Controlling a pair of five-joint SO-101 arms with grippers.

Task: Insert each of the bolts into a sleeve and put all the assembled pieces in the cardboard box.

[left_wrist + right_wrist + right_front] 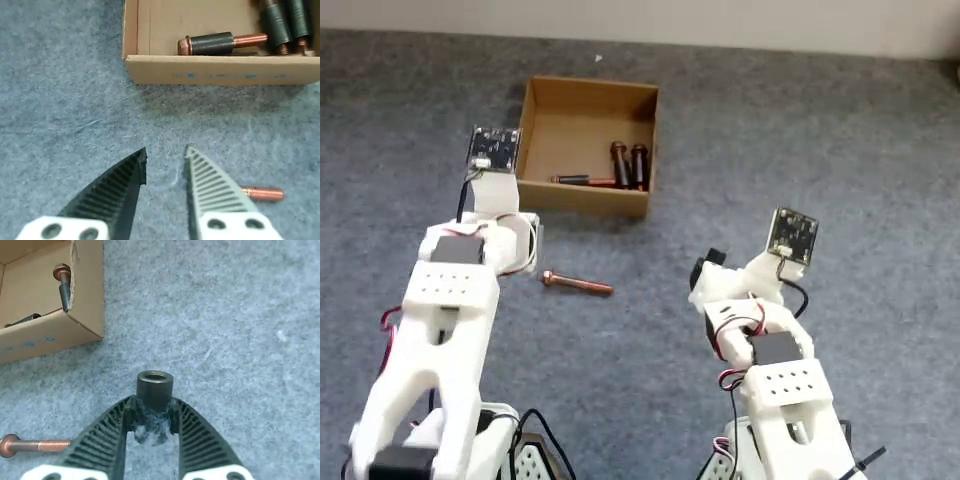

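Note:
A bare copper bolt (577,284) lies on the grey carpet between the two arms, also visible in the left wrist view (262,193) and the right wrist view (35,445). My right gripper (152,417) is shut on a dark sleeve (155,389), held upright just above the carpet, right of the bolt. My left gripper (165,162) hangs open over the carpet, close to the near wall of the cardboard box (583,197). Inside the box lie three assembled pieces: one (217,44) along the near wall, two (629,164) side by side at the right.
Grey carpet covers the whole work area, with free room right of the box and around the loose bolt. The box's right front corner (75,315) stands a short way from the held sleeve.

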